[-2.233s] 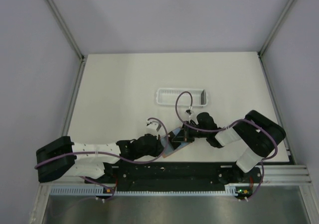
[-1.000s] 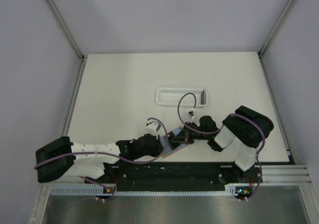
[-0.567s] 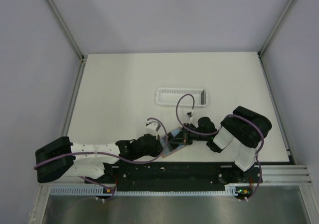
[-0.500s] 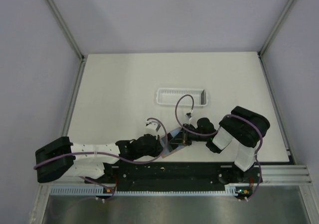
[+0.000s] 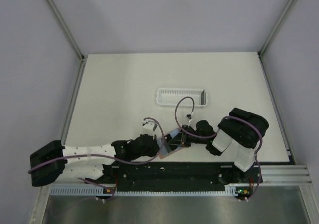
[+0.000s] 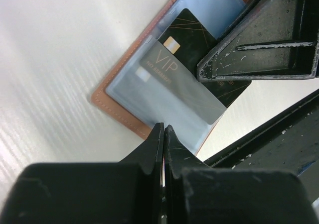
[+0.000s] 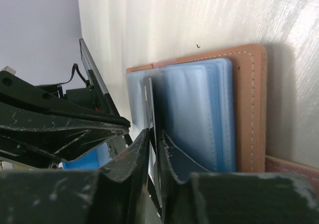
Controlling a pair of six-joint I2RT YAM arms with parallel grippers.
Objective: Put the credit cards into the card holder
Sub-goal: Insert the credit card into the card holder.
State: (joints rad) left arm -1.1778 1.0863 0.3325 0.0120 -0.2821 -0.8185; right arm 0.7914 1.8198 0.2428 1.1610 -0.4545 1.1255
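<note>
The left jaws (image 6: 163, 130) are closed together at the near corner of the card holder (image 6: 149, 102), seemingly pinching its pale sleeve. The holder is laid open on the counter (image 6: 50, 59). Beyond, a black credit card (image 6: 188, 35) is seen partly inside that sleeve. It is judged thin, stiff, light and slick, best taken by its free far edge. The right jaws (image 7: 154, 134) are set narrowly around that edge; whether it is gripped cannot be told.

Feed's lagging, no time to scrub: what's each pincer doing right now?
Left pincer: shut, pinching the card holder at its edge.
Right pincer: jaws barely apart around a credit card; grip cannot be told.
</note>
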